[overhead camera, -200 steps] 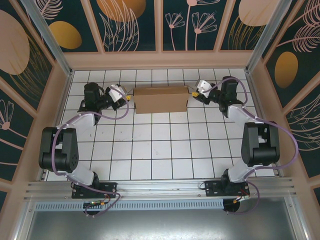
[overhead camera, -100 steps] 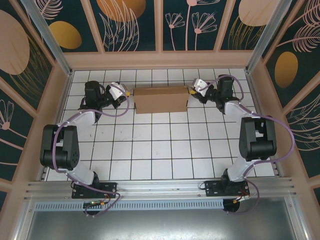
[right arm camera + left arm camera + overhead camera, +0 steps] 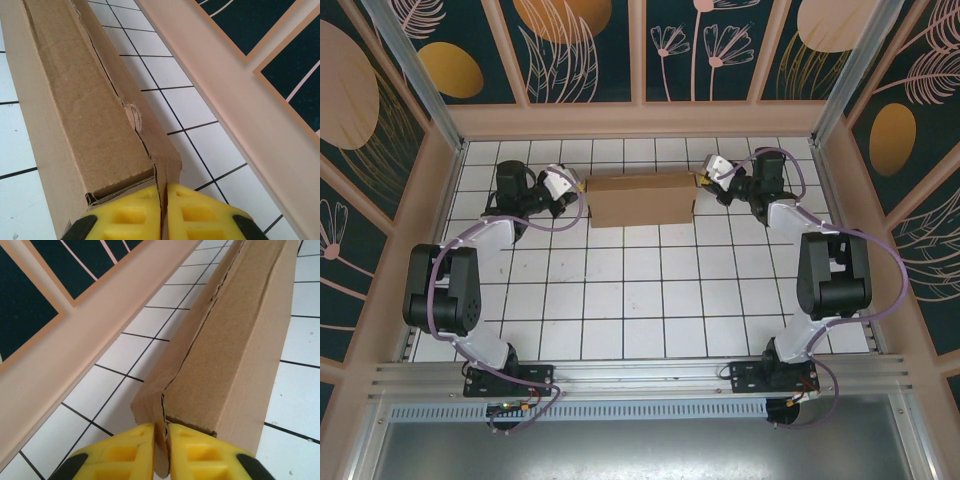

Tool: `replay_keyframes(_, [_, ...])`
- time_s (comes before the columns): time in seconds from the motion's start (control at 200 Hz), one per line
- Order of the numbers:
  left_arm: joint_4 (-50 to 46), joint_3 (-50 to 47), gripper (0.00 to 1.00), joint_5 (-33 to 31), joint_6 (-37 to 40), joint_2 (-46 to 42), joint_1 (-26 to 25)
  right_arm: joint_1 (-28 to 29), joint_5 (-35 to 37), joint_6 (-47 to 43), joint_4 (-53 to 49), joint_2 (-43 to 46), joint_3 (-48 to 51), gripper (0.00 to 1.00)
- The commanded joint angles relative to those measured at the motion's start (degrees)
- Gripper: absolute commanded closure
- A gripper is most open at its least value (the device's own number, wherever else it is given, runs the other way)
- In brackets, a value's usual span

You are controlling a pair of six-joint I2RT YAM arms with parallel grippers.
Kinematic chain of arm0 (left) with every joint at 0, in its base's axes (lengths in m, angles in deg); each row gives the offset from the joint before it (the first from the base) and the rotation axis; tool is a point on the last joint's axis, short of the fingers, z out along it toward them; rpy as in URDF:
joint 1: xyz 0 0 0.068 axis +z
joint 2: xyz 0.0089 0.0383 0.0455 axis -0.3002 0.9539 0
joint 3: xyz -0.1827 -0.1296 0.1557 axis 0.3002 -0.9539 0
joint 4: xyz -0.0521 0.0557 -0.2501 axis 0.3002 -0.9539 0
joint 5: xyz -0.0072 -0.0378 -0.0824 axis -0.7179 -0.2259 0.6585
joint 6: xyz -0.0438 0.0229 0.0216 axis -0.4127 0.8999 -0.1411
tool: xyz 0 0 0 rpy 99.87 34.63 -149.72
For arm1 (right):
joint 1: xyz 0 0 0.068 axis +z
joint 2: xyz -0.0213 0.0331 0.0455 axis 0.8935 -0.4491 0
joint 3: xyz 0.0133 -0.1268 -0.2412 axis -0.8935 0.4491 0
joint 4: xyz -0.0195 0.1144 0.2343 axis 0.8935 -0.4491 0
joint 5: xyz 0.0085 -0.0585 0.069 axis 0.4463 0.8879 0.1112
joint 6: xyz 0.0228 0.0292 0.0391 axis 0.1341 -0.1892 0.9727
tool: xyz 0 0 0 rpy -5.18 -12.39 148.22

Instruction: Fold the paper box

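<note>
The paper box (image 3: 642, 199) is a brown cardboard box lying at the back middle of the white tiled floor, folded into a shallow rectangle. My left gripper (image 3: 581, 186) meets its left end and is shut on the far wall flap (image 3: 150, 405) at that corner. At the right end, my right gripper (image 3: 700, 181) is shut on the thin far wall flap (image 3: 167, 160). Both pairs of yellow fingers (image 3: 130, 452) (image 3: 200, 212) pinch a cardboard edge between them. A small tear (image 3: 132, 114) marks the box's top seam in the right wrist view.
The beige back wall ledge (image 3: 640, 122) runs just behind the box, close to both grippers. White tiles (image 3: 640, 290) stretch from the box forward to the arm bases. Side walls (image 3: 415, 240) stand close to each arm's elbow.
Both grippers have shut on the box's far corner flaps; a second ago their jaws stood wider. Both wrists shifted slightly toward the back wall. The box has stayed in place.
</note>
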Motion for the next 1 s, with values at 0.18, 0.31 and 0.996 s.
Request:
replay_keyframes(0.18, [-1.23,4.19,1.0,-0.05,-2.1,0.64,-0.26,0.56,-0.16,3.05,0.29,-0.37,-1.61,1.0])
replay_keyframes(0.31, [-0.89,5.22,1.0,-0.3,-5.69,0.86,-0.39,0.7,-0.61,6.47,2.07,0.26,-0.84,1.0])
replay_keyframes(0.996, [-12.83,14.49,1.0,-7.26,-43.21,3.07,-2.83,11.54,21.85,26.69,-7.68,1.86,-6.53,1.0])
